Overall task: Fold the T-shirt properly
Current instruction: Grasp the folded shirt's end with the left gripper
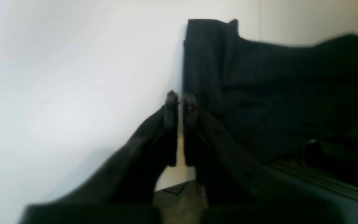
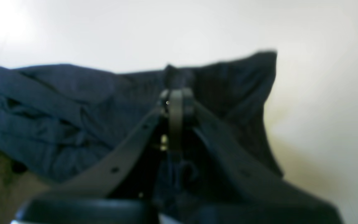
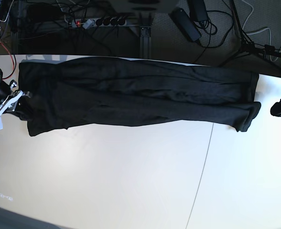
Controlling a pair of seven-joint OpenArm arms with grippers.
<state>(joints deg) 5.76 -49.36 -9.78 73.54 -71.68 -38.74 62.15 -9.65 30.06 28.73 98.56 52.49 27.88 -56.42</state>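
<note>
1. Along the far edge of the white worktop [image 3: 131,181], the T-shirt [image 3: 131,98] lies as a long black band already folded lengthwise, stretched almost from one side of the base view to the other.

2. The right gripper [image 2: 176,99] sits at its own end of the band, its jaws drawn together with dark cloth between them, so it appears to be pinching the T-shirt's edge.

3. The left gripper [image 1: 180,102] is just off the other end of the cloth, apart from it; its jaws stand narrow, with only a thin slit of light between them and nothing held.

4. The step in hand looks like finishing or straightening the lengthwise fold, a gripper at each end. To do it well, the left gripper should open, take the near corner through all the layers, and both ends should lift together.

5. Carry the cloth low and level, so the lengthwise fold does not spill open, and lay hem on hem squarely.

6. Both wrist views are blurred; seams, hems and any coloured trim cannot be made out.

7. In the base view the left gripper is small at the frame's edge and the right arm is cut off there.
</note>
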